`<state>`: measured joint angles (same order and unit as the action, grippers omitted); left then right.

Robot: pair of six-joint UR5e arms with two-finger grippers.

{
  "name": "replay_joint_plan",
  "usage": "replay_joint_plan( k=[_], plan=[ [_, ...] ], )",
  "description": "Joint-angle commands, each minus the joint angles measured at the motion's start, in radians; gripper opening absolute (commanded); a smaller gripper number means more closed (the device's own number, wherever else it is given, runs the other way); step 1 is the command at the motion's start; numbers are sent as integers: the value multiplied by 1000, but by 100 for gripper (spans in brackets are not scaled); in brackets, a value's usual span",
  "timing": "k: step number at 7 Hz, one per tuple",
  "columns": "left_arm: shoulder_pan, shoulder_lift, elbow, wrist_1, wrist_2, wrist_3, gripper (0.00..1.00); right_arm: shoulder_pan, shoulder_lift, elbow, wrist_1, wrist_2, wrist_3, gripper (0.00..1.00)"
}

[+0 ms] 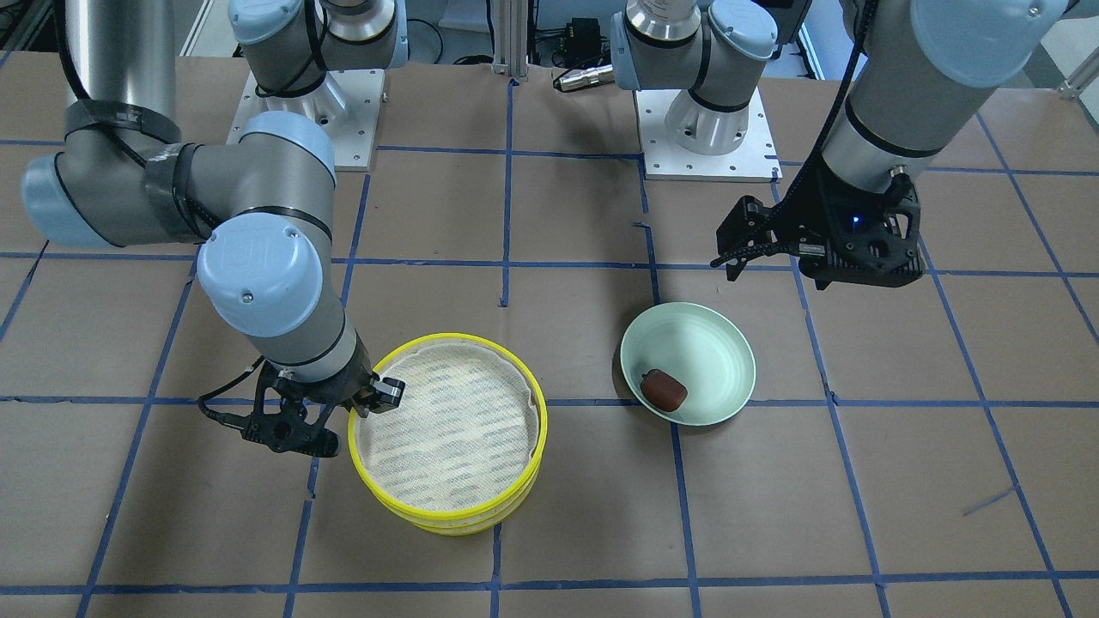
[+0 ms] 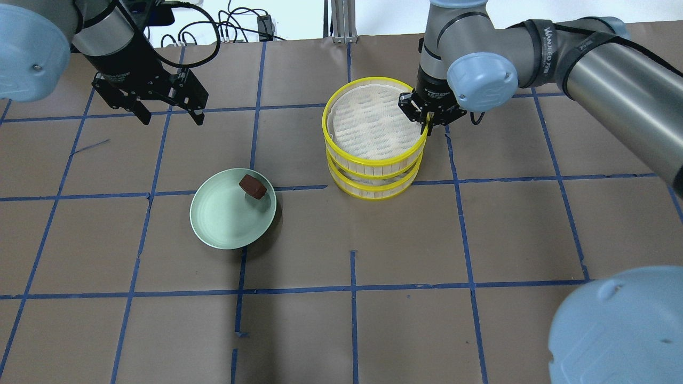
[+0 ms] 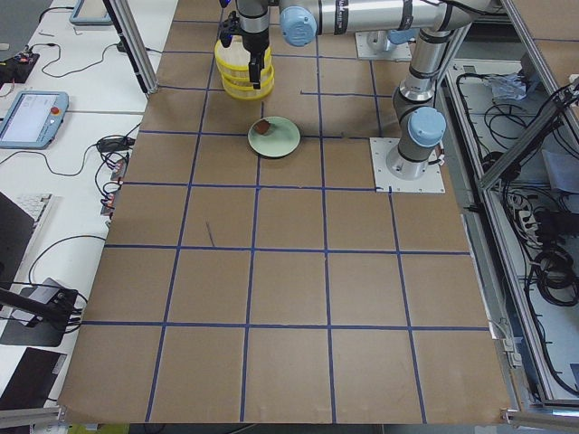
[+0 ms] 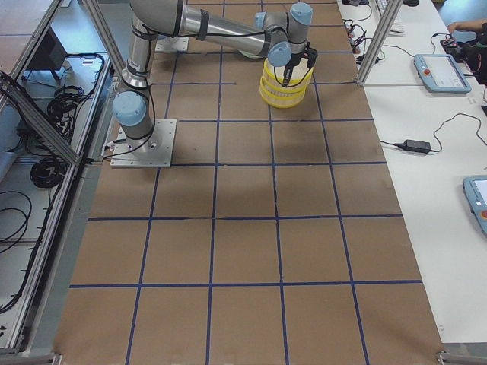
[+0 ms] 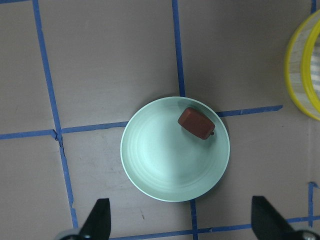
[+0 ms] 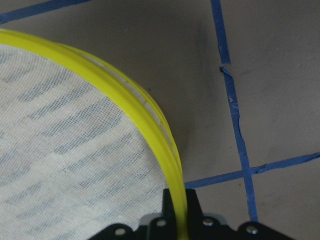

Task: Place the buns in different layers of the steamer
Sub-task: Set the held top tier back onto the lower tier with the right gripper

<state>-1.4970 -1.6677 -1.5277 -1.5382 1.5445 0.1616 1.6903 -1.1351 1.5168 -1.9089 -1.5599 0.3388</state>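
Two yellow-rimmed steamer layers stand stacked; the top layer (image 2: 368, 159) shows an empty white mesh, the lower layer (image 2: 373, 190) is under it. My right gripper (image 2: 427, 120) is shut on the top layer's rim (image 6: 150, 112), one finger inside and one outside. The dark reddish-brown bun (image 2: 252, 186) lies at the edge of the pale green plate (image 2: 219, 226). My left gripper (image 2: 172, 118) is open and empty, raised beyond the plate; the left wrist view shows the bun (image 5: 196, 123) and plate (image 5: 165, 165) between its fingers. The white bun is hidden.
Brown paper with a blue tape grid covers the table (image 2: 480, 240). The two arm bases (image 1: 704, 129) stand on metal plates at the robot's side. The stack (image 1: 446, 342) and the plate (image 1: 713, 343) stand apart, with bare paper between them.
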Motion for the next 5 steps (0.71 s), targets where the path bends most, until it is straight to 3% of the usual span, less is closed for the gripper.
replay_joint_plan(
  k=[1, 5],
  plan=[
    [-5, 2, -14, -5, -26, -2, 100, 0, 14, 13, -5, -3, -18, 13],
    [1, 11, -25, -5, -29, 36, 100, 0, 12, 23, -4, -11, -21, 13]
  ],
)
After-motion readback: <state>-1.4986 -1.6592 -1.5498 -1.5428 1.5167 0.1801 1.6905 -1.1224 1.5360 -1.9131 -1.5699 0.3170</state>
